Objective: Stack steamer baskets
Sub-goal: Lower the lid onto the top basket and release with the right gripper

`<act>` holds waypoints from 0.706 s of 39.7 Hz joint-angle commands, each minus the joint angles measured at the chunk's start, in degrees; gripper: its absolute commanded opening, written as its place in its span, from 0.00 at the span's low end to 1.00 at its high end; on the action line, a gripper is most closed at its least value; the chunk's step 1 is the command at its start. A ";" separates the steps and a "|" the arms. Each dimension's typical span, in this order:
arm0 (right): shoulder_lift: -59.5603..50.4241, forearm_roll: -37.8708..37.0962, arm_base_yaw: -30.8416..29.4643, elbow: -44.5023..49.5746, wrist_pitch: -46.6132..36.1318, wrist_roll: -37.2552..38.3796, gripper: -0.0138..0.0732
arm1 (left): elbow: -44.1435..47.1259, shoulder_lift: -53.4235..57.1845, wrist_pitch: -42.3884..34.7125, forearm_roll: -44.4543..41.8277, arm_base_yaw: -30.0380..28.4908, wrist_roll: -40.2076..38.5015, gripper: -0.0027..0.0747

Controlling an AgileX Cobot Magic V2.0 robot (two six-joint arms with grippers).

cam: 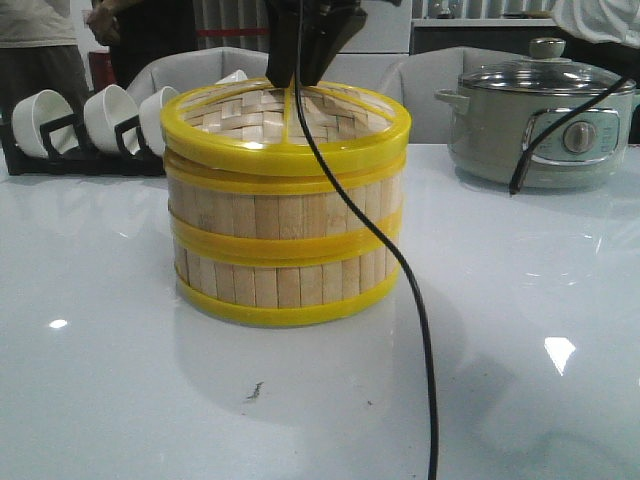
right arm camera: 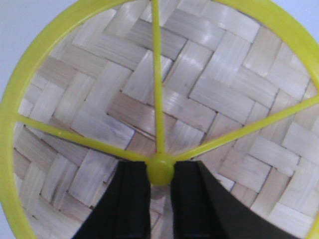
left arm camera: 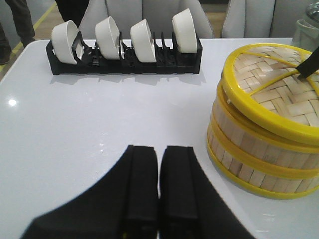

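Observation:
Two steamer baskets stand stacked at the table's middle, the upper one (cam: 280, 212) on the lower one (cam: 285, 282). A woven lid (cam: 285, 118) with a yellow rim lies on top, slightly tilted. My right gripper (right arm camera: 160, 175) comes down from above, shut on the lid's yellow knob (right arm camera: 160, 169), one black finger on each side. My left gripper (left arm camera: 159, 155) is shut and holds nothing. It hovers over bare table to the left of the stack (left arm camera: 259, 154), apart from it.
A black rack (left arm camera: 124, 59) of white bowls stands at the back left. An electric pot (cam: 545, 115) with a glass lid sits at the back right. A black cable (cam: 420, 330) hangs in front of the stack. People and chairs are behind the table.

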State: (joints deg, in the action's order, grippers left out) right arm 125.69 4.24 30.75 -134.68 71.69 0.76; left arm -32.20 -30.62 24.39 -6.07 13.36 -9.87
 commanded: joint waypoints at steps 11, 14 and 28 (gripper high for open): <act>-2.66 -0.15 -0.17 -1.99 -1.42 -0.35 0.22 | -1.68 -0.09 -4.75 0.11 0.05 -0.48 0.16; -2.66 -0.15 -0.17 -1.99 -1.42 -0.35 0.23 | -1.68 -0.09 -4.75 0.11 0.05 -0.48 0.16; -2.66 -0.03 -0.17 -1.99 -2.36 0.70 0.62 | -1.68 -0.09 -4.75 0.11 0.05 -0.48 0.16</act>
State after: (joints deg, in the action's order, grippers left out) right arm 126.93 4.36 30.75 -134.68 71.69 1.18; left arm -32.20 -30.62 24.39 -6.07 13.36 -9.87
